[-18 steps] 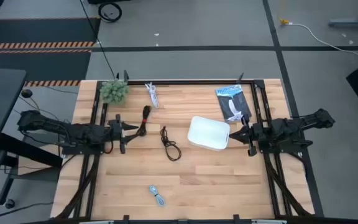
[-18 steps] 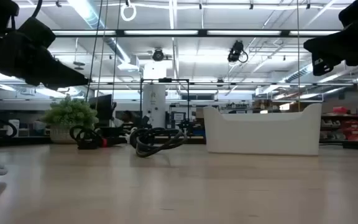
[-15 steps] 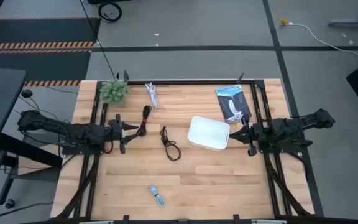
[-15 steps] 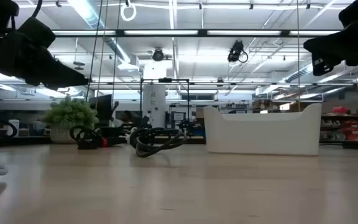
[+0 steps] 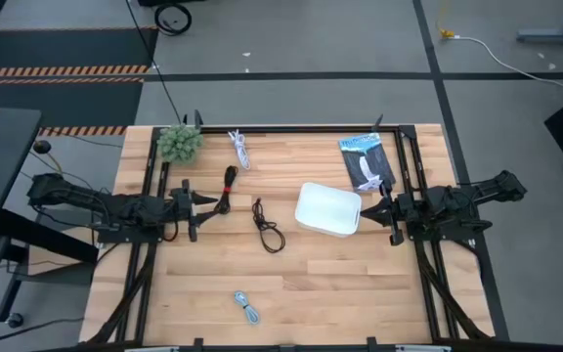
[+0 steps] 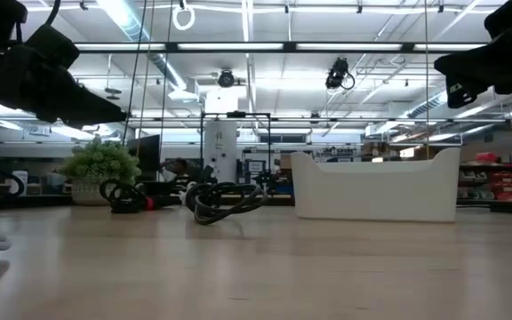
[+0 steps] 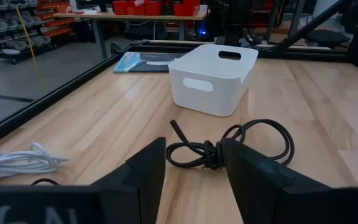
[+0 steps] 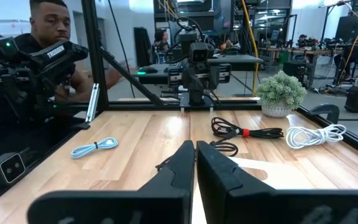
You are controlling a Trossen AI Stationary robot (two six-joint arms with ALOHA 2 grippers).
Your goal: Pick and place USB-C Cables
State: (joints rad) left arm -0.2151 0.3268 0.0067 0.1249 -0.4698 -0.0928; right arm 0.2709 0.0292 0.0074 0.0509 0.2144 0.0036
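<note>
Four bundled cables lie on the wooden table, none held. The white cable is near the far edge. The black cable with a red band lies just beyond my left gripper, which is open and hovers above the table. The plain black cable shows between my left fingers but farther off. The blue-grey cable lies near the near edge. My right gripper is shut and hovers beside the white tray, on its right.
A small potted plant stands at the far left corner. A flat black packet with a blue label lies far right. Black frame rails run along the table's sides. A person is beyond the table's near side.
</note>
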